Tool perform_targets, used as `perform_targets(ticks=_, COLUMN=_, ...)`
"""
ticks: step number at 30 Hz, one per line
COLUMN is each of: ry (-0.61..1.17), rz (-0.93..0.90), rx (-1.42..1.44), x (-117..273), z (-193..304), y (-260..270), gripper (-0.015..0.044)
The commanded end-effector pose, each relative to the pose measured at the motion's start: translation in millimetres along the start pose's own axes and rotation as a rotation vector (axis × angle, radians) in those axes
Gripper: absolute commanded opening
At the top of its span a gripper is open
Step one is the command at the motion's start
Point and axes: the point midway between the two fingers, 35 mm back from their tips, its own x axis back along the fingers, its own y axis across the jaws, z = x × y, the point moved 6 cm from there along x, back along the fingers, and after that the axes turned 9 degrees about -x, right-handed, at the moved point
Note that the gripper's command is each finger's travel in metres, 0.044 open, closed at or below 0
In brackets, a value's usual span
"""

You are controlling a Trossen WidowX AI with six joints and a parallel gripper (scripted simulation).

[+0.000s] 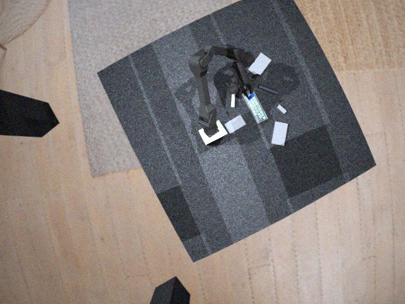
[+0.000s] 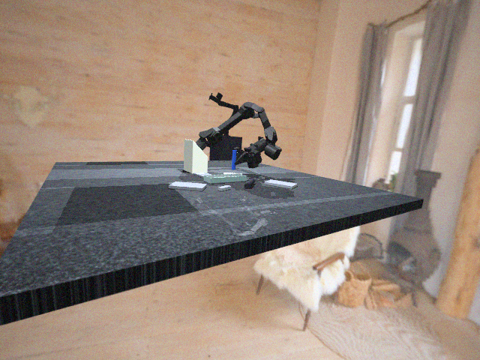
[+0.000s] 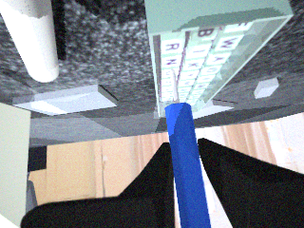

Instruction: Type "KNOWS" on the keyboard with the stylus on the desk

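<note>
The gripper (image 1: 249, 92) (image 2: 237, 160) (image 3: 184, 143) is shut on the blue stylus (image 1: 251, 95) (image 2: 233, 159) (image 3: 189, 176), which stands close to upright with its thin pale tip down. The pale green keyboard (image 1: 257, 109) (image 2: 224, 178) (image 3: 214, 10) lies on the desk under the stylus. In the wrist view the tip shows over the keys just past N and beside K. I cannot tell whether it touches a key. Letters R, N, B, I, K, W and A show; the farther keys are too small to read, and the stylus hides some.
A cream upright holder (image 2: 196, 157) (image 3: 11, 157) stands by the arm base. Flat white blocks (image 1: 259, 63) (image 1: 235, 123) (image 1: 280, 133) and a small white block (image 1: 281, 109) (image 3: 266, 87) lie around the keyboard. A white rod (image 1: 233, 100) (image 3: 34, 43) and a dark rod (image 1: 268, 90) flank it.
</note>
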Motion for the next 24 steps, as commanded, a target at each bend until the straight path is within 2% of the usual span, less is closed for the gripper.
perform_targets(ticks=1, ry=-0.002, rz=-0.002, rx=-0.004, x=-1.1, z=-1.4, y=0.0, gripper=0.0081)
perform_targets(ticks=24, ry=-0.003, rz=-0.002, rx=-0.004, x=-5.7, z=-9.5, y=1.3, gripper=0.0081)
